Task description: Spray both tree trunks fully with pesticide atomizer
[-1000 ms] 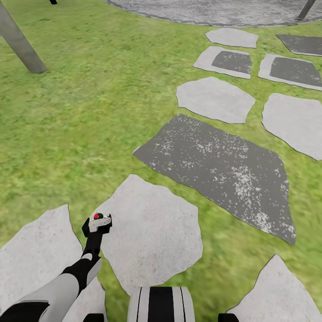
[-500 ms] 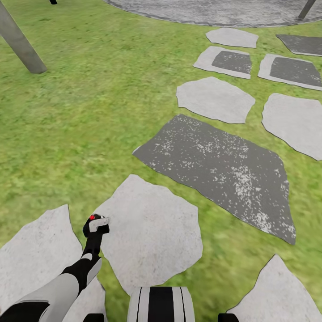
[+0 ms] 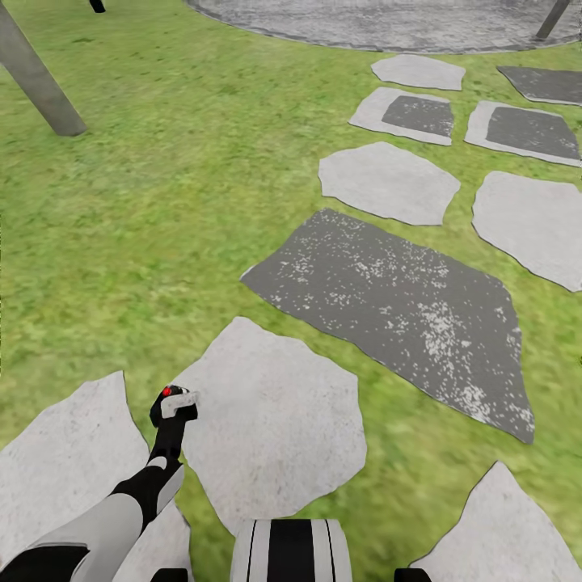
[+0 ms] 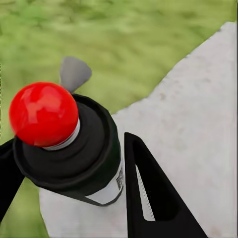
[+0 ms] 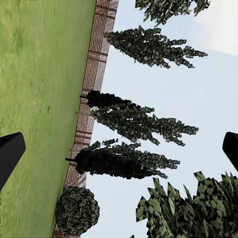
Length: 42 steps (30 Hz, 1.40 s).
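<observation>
Far off at the left of the head view, a straight grey-brown tree trunk [image 3: 36, 81] leaned up out of the green lawn [image 3: 162, 202], well apart from the robot. Lower down, the left gripper [image 3: 173, 406] had its black jaws pinching the small black pesticide atomizer [image 3: 175, 402] with its pale head and red tip. In the left wrist view the black bottle [image 4: 74, 148] sat between the two black fingers [image 4: 148, 198], red tip [image 4: 43, 114] pointing back toward the camera, over a pale grey stepping stone [image 4: 188, 124]. So the left arm was the nearer one, and the trunk lay ahead and to the left of the bottle. To spray it, I think the robot must go closer first.

The right wrist view showed two black fingers [image 5: 10, 153] spread wide with nothing between them, a brown slatted fence [image 5: 91, 99] and dark cypresses [image 5: 134, 124].

Since a second ago the pale head had turned a little in the jaws, and the whole picture had slid down a bit.
</observation>
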Available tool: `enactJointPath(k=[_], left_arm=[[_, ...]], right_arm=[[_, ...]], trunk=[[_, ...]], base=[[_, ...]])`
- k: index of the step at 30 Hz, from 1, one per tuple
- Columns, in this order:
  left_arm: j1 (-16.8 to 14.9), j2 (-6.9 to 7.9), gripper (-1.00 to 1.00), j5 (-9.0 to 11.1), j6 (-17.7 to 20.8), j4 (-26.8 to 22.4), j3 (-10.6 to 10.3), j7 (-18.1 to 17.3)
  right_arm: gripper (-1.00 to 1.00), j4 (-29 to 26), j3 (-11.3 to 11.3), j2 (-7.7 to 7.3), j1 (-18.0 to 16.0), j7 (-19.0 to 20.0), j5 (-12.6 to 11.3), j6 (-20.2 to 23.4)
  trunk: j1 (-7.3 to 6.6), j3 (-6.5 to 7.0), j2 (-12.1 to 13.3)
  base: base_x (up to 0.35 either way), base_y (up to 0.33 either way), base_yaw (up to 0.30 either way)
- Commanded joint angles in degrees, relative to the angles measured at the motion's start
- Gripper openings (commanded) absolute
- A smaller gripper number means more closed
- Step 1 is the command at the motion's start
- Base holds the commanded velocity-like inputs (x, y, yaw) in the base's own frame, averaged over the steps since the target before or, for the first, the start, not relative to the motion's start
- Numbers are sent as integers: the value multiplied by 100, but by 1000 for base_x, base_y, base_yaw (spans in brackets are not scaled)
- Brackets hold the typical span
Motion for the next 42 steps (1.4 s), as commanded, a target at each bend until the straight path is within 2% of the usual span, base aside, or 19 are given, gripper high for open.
enactJointPath(k=[1,42], left_arm=[[-2,1,-100,35,-18,3,-11,-4],[-5,1,-100,26,-11,5,-11,-6]], right_arm=[[100,1,-46,0,0,-6,49,-18],[100,11,-46,0,0,-5,58,-18]], trunk=[[-3,20,0],[-109,929,55]], base=[[0,0,0],[0,0,0]])
